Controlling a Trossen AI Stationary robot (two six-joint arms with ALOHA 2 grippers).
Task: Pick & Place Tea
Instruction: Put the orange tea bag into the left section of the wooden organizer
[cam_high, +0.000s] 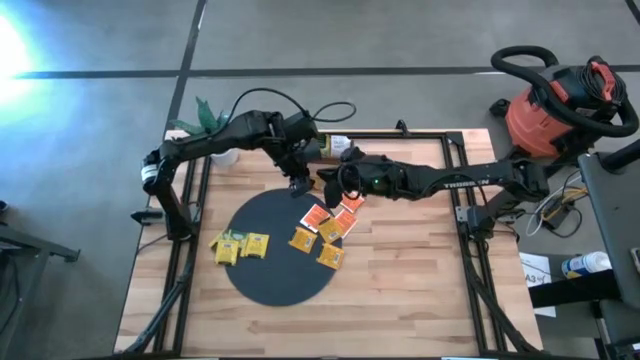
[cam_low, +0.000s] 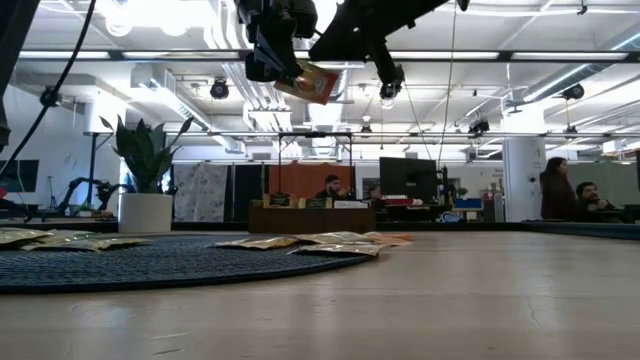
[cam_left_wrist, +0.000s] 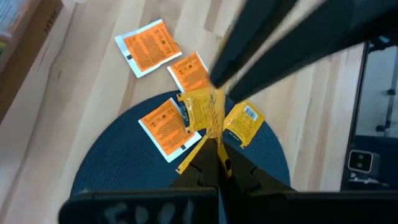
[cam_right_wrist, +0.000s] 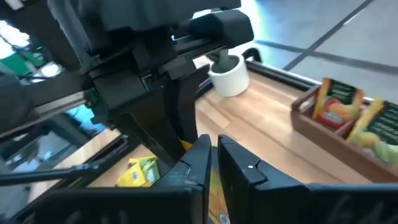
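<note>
Above the black round woven mat (cam_high: 270, 255), a flat square yellow-and-orange tea packet (cam_low: 308, 82) hangs clamped edge-on in my left gripper (cam_high: 299, 186), well clear of the table. My right gripper (cam_high: 327, 187) meets it there, jaws nearly together on the same packet, apparently for a handover, though its hold I cannot confirm. Other packets (cam_high: 318, 232) lie on mat and planks. The brown wooden tray (cam_right_wrist: 341, 127) holds upright packets.

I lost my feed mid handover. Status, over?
Left gripper shut on a yellow tea packet, raised above the mat. Right gripper closing on it. Nothing in the way.
</note>
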